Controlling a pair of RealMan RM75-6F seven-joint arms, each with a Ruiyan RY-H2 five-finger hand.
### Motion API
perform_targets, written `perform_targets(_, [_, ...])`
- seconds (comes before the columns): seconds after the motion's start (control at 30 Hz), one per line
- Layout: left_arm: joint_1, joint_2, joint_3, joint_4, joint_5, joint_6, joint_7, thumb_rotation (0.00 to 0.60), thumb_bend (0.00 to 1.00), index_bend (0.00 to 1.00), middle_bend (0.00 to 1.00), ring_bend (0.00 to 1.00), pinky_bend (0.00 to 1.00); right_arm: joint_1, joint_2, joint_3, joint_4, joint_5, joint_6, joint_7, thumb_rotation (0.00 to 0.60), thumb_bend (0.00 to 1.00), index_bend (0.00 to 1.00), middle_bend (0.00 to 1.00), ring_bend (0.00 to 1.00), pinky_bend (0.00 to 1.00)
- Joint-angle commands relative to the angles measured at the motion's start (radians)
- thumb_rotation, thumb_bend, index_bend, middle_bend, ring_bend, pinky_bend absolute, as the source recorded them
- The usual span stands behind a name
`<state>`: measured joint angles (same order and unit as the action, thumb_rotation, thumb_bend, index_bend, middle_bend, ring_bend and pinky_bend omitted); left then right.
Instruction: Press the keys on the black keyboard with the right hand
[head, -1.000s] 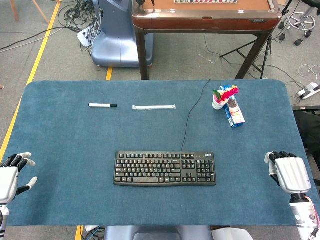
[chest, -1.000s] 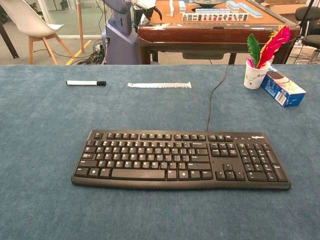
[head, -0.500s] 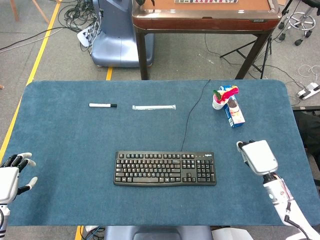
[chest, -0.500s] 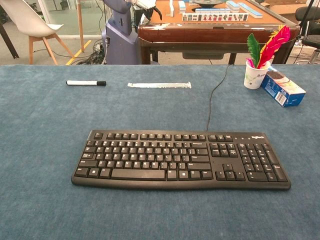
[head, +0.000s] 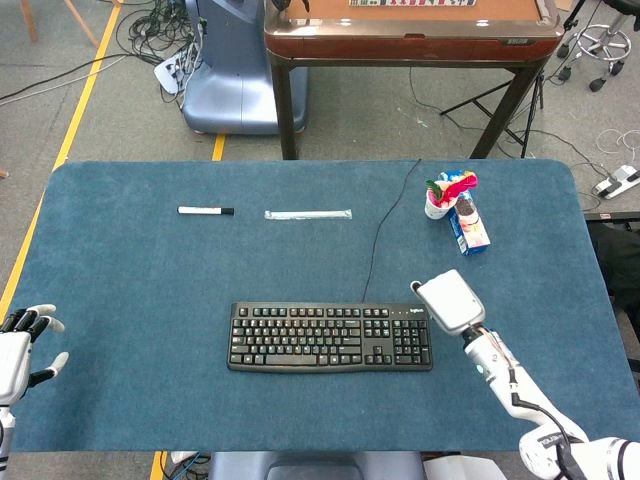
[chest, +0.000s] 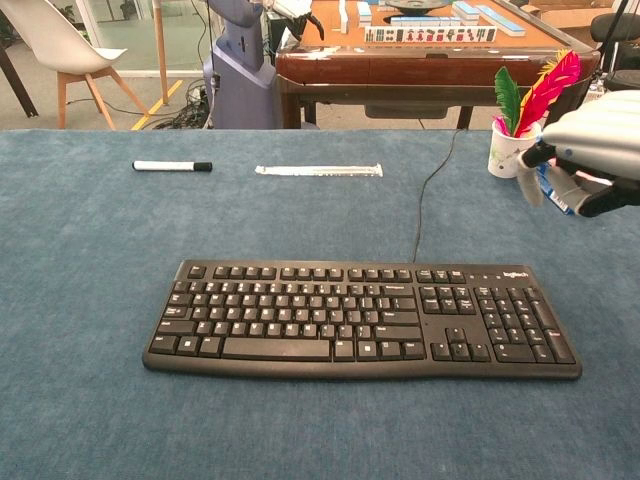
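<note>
Lying flat near the front middle of the blue table, the black keyboard is waiting with its cable running away toward the far edge. It is looking stiff and light — probably it is needing only short presses from above on the key tops, no grasping. Just beside its right end, the right hand is hovering, holding nothing; how far its fingers are spread I cannot tell. At the table's left edge, the left hand is staying apart, fingers spread and empty.

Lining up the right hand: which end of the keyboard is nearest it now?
The number-pad end of the keyboard; the right hand hovers by that corner, far from the letter keys.
</note>
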<state>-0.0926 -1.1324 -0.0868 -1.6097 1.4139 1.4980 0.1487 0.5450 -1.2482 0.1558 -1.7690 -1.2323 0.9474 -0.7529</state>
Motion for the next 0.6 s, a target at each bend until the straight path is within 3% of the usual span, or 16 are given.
perform_targets(0.03, [0.0, 0.0, -0.001, 0.002, -0.003, -0.001, -0.005, 0.6, 0.18, 0.47, 0.3, 0.24, 0.45, 0.031, -0.028, -0.011, 0.005, 0.034, -0.024, -0.031, 0.6, 1.0, 0.45, 0.9, 0.89, 1.0])
perform_targets(0.6, [0.002, 0.0, -0.008, 0.013, -0.022, -0.002, -0.002, 0.6, 0.18, 0.47, 0.3, 0.25, 0.45, 0.159, -0.092, -0.055, 0.023, 0.098, -0.065, -0.109, 0.6, 1.0, 0.39, 0.91, 0.9, 1.0])
